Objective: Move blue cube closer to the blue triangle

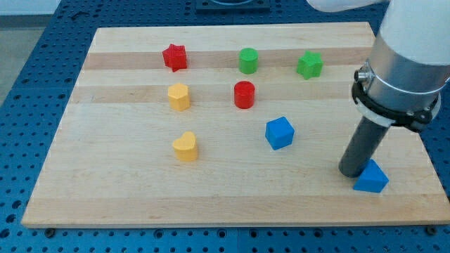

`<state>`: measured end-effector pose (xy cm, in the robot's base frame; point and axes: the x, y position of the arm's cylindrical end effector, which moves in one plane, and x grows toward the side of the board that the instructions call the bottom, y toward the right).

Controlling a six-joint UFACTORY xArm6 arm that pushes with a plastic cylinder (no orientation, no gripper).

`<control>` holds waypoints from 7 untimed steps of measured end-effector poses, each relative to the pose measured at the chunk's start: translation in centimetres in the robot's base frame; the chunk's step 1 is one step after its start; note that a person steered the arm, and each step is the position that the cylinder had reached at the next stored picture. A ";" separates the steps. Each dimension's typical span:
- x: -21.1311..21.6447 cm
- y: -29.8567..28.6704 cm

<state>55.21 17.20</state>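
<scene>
Two blues matter: blue cube (279,133) sits well left of my tip (351,173), while blue triangle (370,177) is just right, maybe touching. No jaws here, just a rod. I'd swing behind the cube's left face, then nudge rightward gently.

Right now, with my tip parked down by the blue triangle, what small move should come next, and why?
Probably swing my tip toward the view's left, passing below the blue cube, to reach its far left side. My tip sits right beside the blue triangle, on the cube's right, so pushing from here would drive the cube away.
</scene>
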 end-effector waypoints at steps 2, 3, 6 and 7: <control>1.0 0.6; -0.7 0.1; -9.7 -10.0; -10.5 -13.9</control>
<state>44.69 3.26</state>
